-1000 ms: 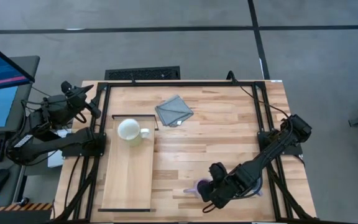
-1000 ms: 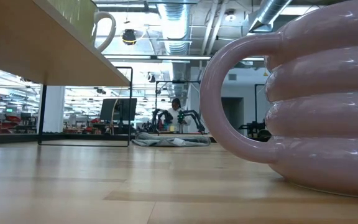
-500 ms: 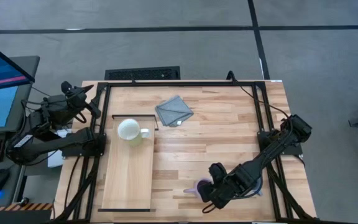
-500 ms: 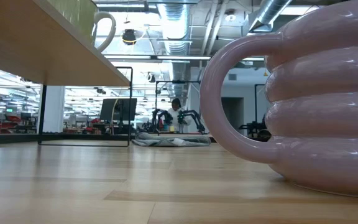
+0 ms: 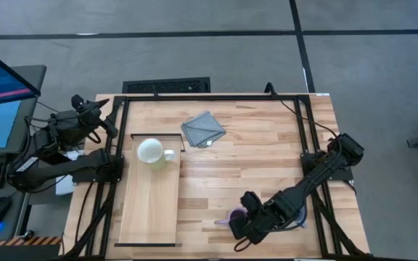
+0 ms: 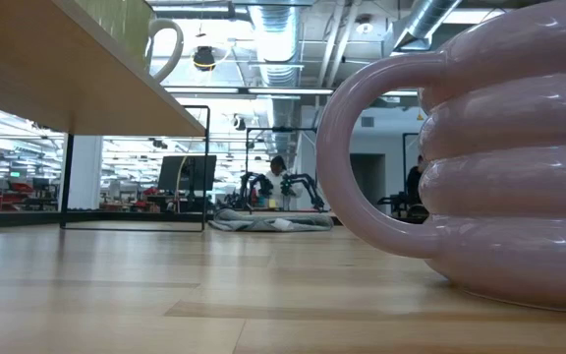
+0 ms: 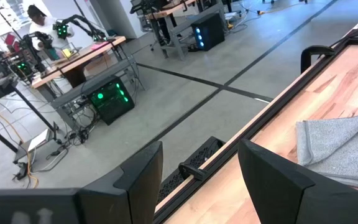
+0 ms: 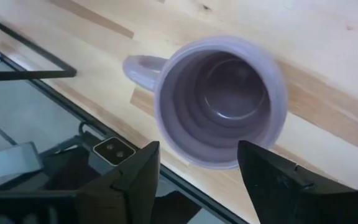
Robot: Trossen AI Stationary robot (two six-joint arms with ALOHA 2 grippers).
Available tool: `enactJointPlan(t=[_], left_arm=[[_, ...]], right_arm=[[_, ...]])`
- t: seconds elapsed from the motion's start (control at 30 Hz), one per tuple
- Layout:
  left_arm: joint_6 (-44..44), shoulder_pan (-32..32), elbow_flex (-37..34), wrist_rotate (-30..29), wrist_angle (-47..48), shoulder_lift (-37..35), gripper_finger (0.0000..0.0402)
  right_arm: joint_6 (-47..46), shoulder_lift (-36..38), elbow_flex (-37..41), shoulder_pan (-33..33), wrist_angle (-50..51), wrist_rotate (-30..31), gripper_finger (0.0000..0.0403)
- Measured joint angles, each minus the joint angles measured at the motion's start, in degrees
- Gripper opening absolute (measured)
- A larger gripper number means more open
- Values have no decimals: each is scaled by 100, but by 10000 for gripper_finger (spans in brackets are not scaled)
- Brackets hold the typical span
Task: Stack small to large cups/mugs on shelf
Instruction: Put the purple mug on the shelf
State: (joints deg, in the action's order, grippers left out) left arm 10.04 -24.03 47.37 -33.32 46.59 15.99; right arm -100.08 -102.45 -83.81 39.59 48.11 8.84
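Note:
The purple mug (image 8: 219,99) stands upright on its base on the plank tabletop near the front edge, its handle (image 8: 138,65) out to one side. In the low view the purple mug (image 6: 499,167) fills the right side. My right gripper (image 8: 197,180) hovers open just above it, slanting down, a finger on either side of the rim and touching nothing. The cream-white mug (image 5: 151,151) stands at the far end of the shelf (image 5: 149,210). My left gripper (image 7: 197,168) waits open off the table's far left corner.
A grey folded cloth (image 5: 202,128) lies on the table's far middle. Dark frame rails (image 5: 216,97) run round the table. A monitor and a keyboard sit beyond the left edge. Bare planks lie between the shelf and the purple mug.
My right gripper has tipped slightly over the purple mug, its head shifting a little toward the table's left. The mug has stayed where it stood.

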Motion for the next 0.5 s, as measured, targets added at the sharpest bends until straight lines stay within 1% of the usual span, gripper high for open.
enactJointPlan(t=[0.13, 0.37, 0.5], left_arm=[[0, 0, 0, 0, 2, 0, 203], [2, 0, 0, 0, 2, 0, 203], [2, 0, 0, 0, 4, 0, 203]], right_arm=[[3, 0, 0, 0, 59, -1, 239], [98, 0, 0, 0, -139, -4, 239], [-83, 0, 0, 0, 282, -13, 239]])
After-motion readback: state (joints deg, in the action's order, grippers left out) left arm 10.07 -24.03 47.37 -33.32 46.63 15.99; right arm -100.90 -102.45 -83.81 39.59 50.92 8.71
